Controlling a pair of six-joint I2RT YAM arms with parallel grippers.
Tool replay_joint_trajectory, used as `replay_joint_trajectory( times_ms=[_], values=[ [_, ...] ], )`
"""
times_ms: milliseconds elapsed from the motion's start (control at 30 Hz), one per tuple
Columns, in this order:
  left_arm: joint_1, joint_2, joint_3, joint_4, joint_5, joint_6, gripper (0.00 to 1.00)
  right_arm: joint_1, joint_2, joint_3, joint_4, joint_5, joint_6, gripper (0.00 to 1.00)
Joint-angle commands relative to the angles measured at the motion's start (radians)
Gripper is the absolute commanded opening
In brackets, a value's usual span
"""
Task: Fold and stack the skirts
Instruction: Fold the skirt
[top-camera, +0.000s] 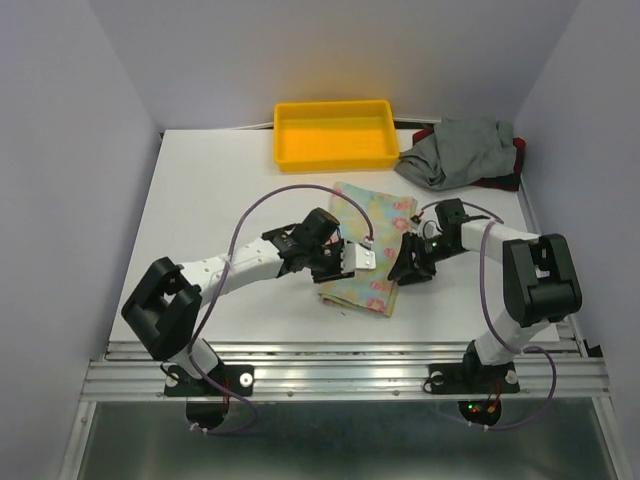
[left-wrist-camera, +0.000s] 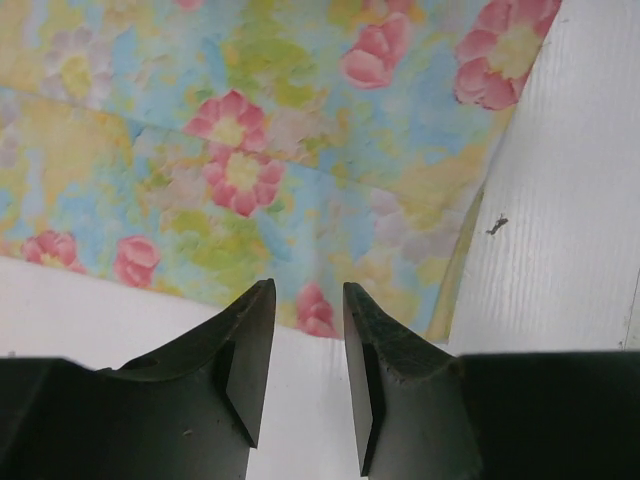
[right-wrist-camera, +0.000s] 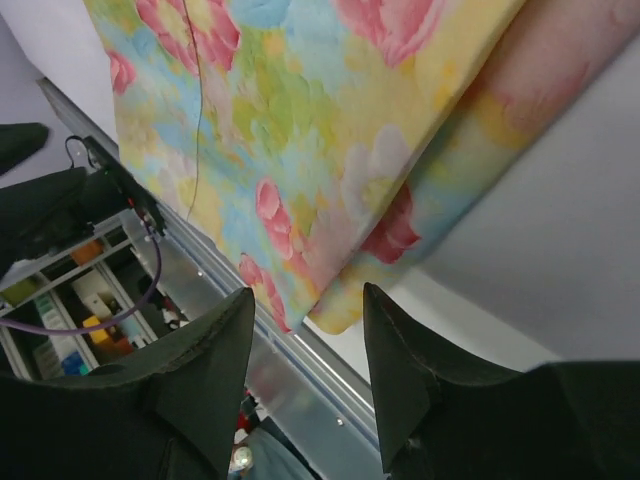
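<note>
The pastel floral skirt (top-camera: 375, 245) lies folded flat in the middle of the white table (top-camera: 215, 195). My left gripper (top-camera: 350, 265) hangs low over its left edge, open and holding nothing. In the left wrist view the open left gripper (left-wrist-camera: 308, 300) sits over bare table, with the floral skirt (left-wrist-camera: 250, 150) just beyond the tips. My right gripper (top-camera: 402, 270) is at the skirt's near right corner, also open. The right wrist view shows the right gripper (right-wrist-camera: 308, 300) empty below the floral skirt (right-wrist-camera: 300, 120). The grey skirt (top-camera: 462, 150) lies bunched at the back right over the red-and-black plaid skirt (top-camera: 517, 152).
A yellow plastic tray (top-camera: 335, 135) stands at the back centre. The metal rail (top-camera: 340, 365) runs along the table's near edge. Purple cables (top-camera: 262, 205) loop above both arms. White walls close in on the left, back and right.
</note>
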Motion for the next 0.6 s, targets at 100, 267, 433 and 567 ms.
replay_joint_trajectory(
  times_ms=[100,267,433,567],
  values=[
    [-0.085,0.061,-0.062,0.105,-0.094,-0.031,0.41,-0.008,0.081,0.027,0.023,0.014,-0.021,0.51],
    [-0.148,0.144,-0.033,0.102,-0.120,-0.102,0.39,-0.008,0.099,0.102,-0.010,0.091,-0.004,0.57],
    [-0.156,0.240,0.048,0.092,-0.108,-0.199,0.38,-0.008,0.018,0.074,-0.069,0.144,0.022,0.66],
    [-0.156,0.276,0.096,0.086,-0.082,-0.273,0.38,-0.008,-0.034,0.018,-0.121,0.169,0.028,0.75]
  ],
)
